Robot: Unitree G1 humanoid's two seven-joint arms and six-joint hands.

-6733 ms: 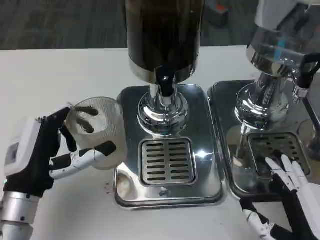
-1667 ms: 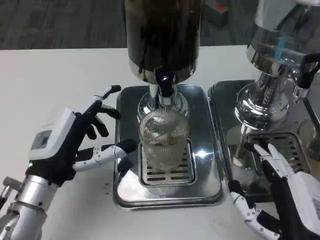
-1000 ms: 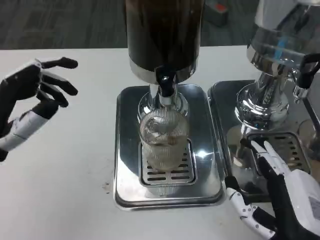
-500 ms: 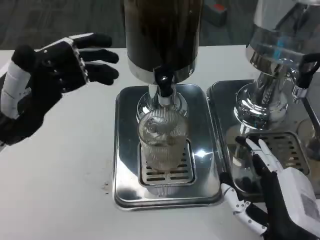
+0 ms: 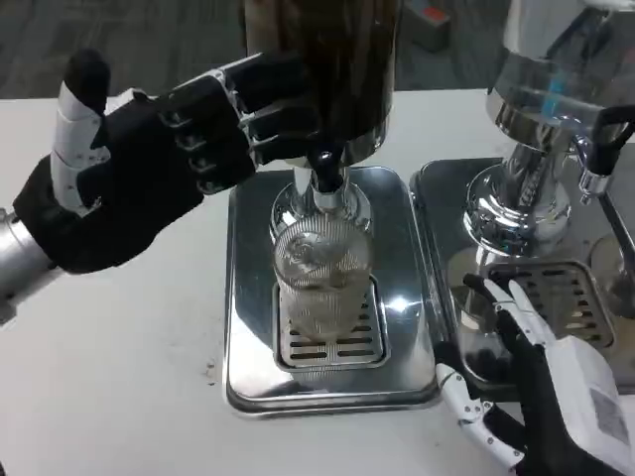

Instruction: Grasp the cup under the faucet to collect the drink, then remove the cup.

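A clear ribbed cup [image 5: 320, 278] stands upright on the drip grate [image 5: 327, 337], directly under the black faucet [image 5: 324, 164] of the dark drink dispenser [image 5: 322, 69]. My left hand [image 5: 149, 164] is raised high beside the dispenser, palm side showing, fingers stretched toward the faucet lever; their tips reach up to it, contact unclear. It holds nothing. My right hand [image 5: 541, 382] rests low at the front right, fingers apart, beside the steel tray [image 5: 248, 297] and apart from the cup.
A second dispenser [image 5: 556, 99] with a clear tank stands at the right on its own steel tray [image 5: 446, 268] with a grate [image 5: 561, 293]. Bare white table [image 5: 109, 337] spreads to the left and front.
My left hand released the cup on the grate, drew back left, then rose and swung right up to the faucet. My right hand barely shifted.
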